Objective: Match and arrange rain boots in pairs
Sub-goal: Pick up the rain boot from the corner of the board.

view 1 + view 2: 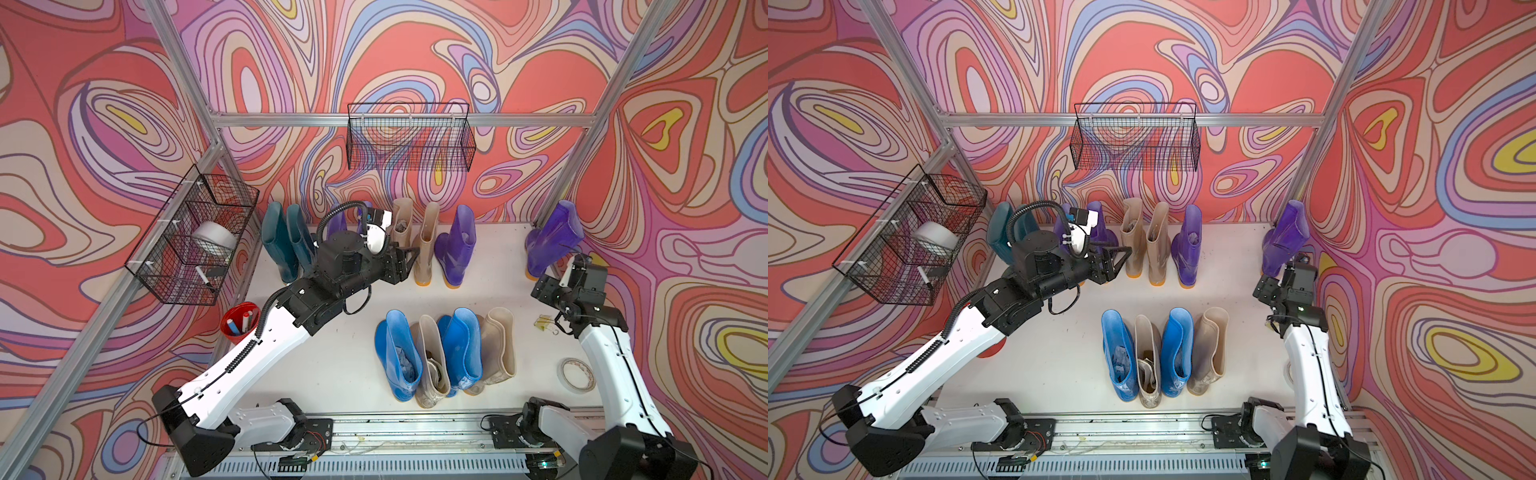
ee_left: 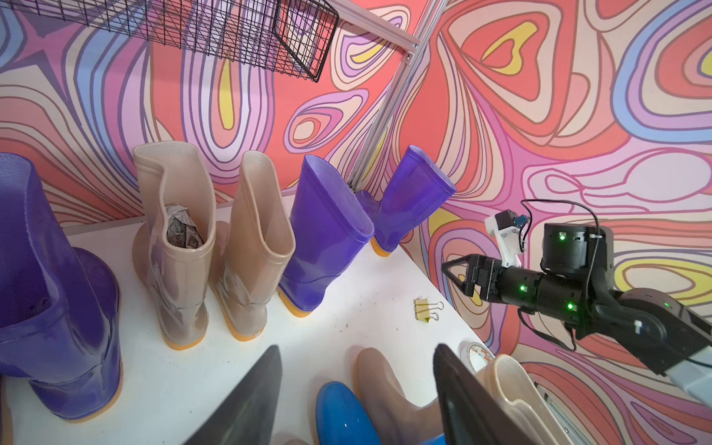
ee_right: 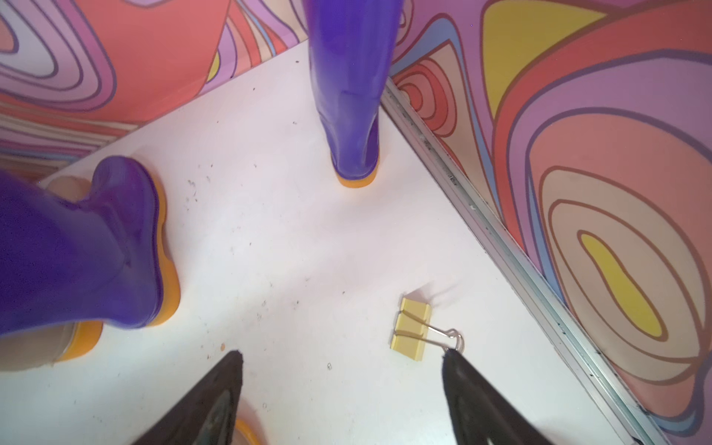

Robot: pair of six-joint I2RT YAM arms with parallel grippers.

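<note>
Along the back wall stand two teal rain boots point(image 1: 276, 241), two purple ones point(image 1: 1100, 228) partly behind my left arm, two beige ones point(image 1: 428, 245) and another purple one point(image 1: 457, 245). A further purple boot point(image 1: 550, 237) point(image 3: 348, 96) leans in the back right corner. In front stands a row of blue point(image 1: 399, 357), beige point(image 1: 432, 361), blue point(image 1: 461, 349) and beige point(image 1: 498, 345). My left gripper point(image 1: 409, 259) point(image 2: 356, 348) hovers open and empty beside the back beige boots. Just in front of the corner boot, my right gripper point(image 1: 540, 286) point(image 3: 342, 354) is open and empty.
A yellow binder clip point(image 3: 412, 327) lies on the white table by my right gripper, and a tape roll point(image 1: 575, 374) lies nearer the front right. A red cup of markers point(image 1: 241, 324) sits at the left. Wire baskets point(image 1: 409, 137) point(image 1: 195, 237) hang on the back and left walls.
</note>
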